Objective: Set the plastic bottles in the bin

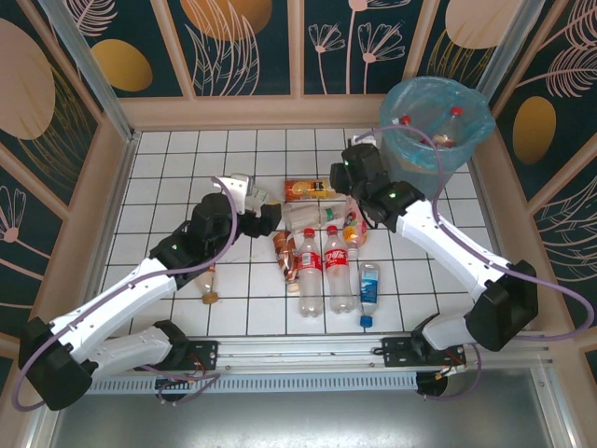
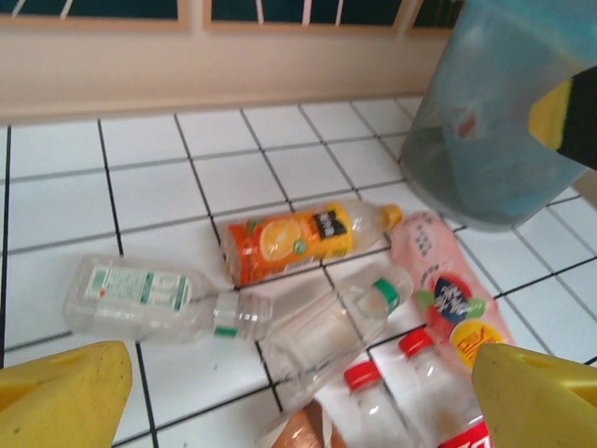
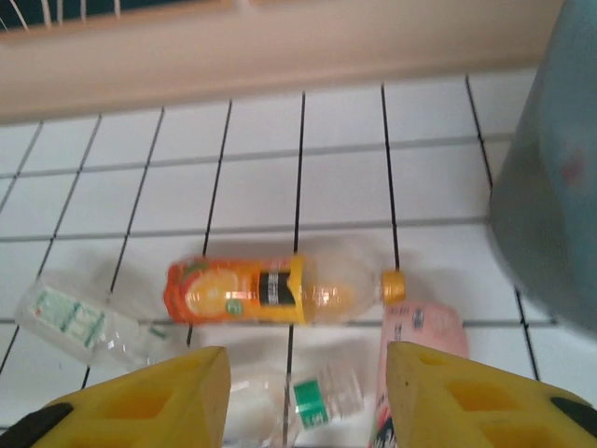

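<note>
Bin [image 2: 485,140]: blurred, cropped by the top and right edges. Two red-capped bottles [image 2: 368,403]: bodies cut off at the lower edge.

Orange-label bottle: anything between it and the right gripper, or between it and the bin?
Nothing visible. The orange-label bottle lies uncovered on the tiles just ahead of the right gripper, fingers apart and empty. A clear green-labelled bottle lies nearer the fingers, not over it. Bare tile runs from its cap to the bin.
</note>
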Controlling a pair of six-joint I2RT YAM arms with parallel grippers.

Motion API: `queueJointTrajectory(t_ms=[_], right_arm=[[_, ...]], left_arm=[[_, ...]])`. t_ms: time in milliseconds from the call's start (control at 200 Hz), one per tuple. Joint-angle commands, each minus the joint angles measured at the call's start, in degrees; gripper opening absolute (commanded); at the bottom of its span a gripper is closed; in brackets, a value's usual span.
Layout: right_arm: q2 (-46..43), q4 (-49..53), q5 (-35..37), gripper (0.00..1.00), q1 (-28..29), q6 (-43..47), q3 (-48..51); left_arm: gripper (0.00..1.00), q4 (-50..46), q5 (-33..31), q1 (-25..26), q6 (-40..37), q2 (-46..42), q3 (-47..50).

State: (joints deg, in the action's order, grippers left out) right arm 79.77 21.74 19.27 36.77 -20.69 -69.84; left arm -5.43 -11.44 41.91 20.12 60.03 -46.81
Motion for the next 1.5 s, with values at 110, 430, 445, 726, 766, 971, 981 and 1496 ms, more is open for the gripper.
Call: queueJointTrajectory(t_ms=[110, 430, 445, 726, 766, 971, 981, 1496], right_arm=[[0.39, 2.12, -7.98, 0.40, 1.54, -7.97, 4.71], [11.26, 9.57, -11.20, 0.39, 3.02, -9.03, 3.27], [11.75, 9.76, -11.18, 0.39, 3.03, -8.95, 3.19], [19.29, 11.83, -10.99, 0.40, 3.04, -7.88, 1.30], [19.90, 11.73, -11.00, 0.40, 3.03, -7.81, 1.16], [23.07, 12.23, -10.46, 0.42, 3.01, -7.55, -0.24], [23.20, 12.33, -10.43, 0.42, 3.03, -7.53, -0.28], [26.51, 15.02, -11.50, 0.44, 3.13, -6.48, -3.78]], left_arm=[[0.93, -0.99, -0.12, -0.20, 4.03, 0.17, 4.84], [0.94, -0.23, 5.30, -0.18, 4.36, 3.46, 6.20], [0.94, -0.20, 5.75, -0.20, 4.32, 3.57, 6.27], [0.94, -0.41, 8.87, -0.18, 4.34, 4.76, 7.25], [0.94, -0.37, 8.82, -0.24, 4.37, 4.45, 7.34], [0.94, -0.47, 8.10, -0.20, 4.14, 2.77, 8.04], [0.94, -0.46, 7.99, -0.19, 4.14, 2.69, 8.05], [0.94, -0.66, 6.17, -0.20, 3.44, 0.00, 8.49]])
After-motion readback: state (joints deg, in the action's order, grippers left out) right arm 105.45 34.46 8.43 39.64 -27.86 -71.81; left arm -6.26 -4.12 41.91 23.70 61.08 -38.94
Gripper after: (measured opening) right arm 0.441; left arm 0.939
